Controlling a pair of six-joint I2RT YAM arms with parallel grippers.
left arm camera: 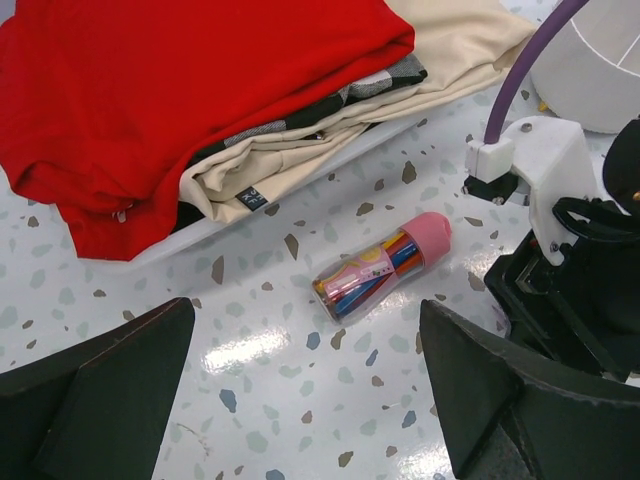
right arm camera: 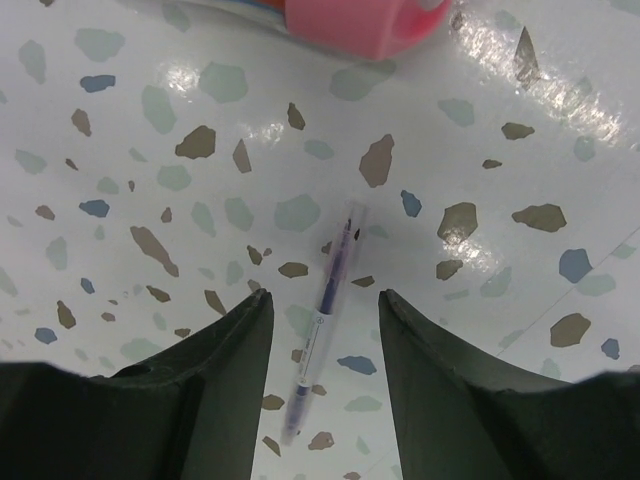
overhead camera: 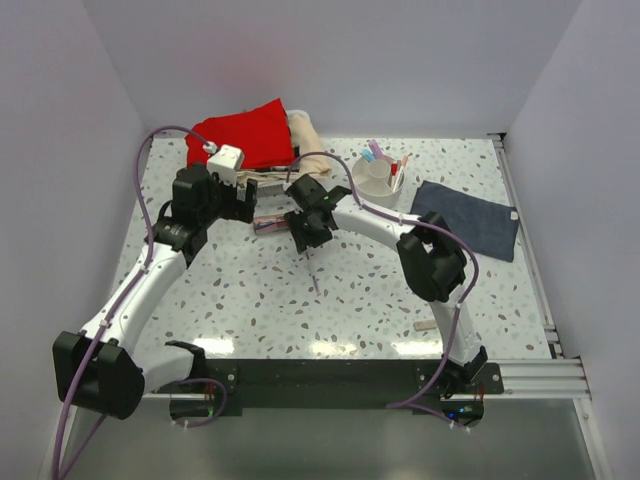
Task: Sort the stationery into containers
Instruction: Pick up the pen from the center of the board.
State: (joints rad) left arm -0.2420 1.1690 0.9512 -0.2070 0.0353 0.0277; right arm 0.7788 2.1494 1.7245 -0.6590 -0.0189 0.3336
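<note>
A clear tube with a pink cap (left arm camera: 380, 265), full of coloured sticks, lies on the speckled table; it also shows in the top view (overhead camera: 270, 223). My left gripper (left arm camera: 305, 312) is open and empty, held high above the table. My right gripper (right arm camera: 325, 297) is open above a thin clear pen with purple ink (right arm camera: 322, 345), which lies on the table between the fingers. The tube's pink cap (right arm camera: 350, 25) is just beyond it. The white round organiser (overhead camera: 378, 178) at the back holds pink and blue markers. A small beige eraser (overhead camera: 425, 325) lies near the front right.
A pile of red (overhead camera: 245, 135), beige and dark cloths sits at the back left, close behind the tube (left arm camera: 200, 90). A dark blue-grey cloth (overhead camera: 468, 218) lies right of the organiser. The two grippers (overhead camera: 245, 205) (overhead camera: 303, 235) are close together; the right one fills the right of the left wrist view (left arm camera: 580, 280).
</note>
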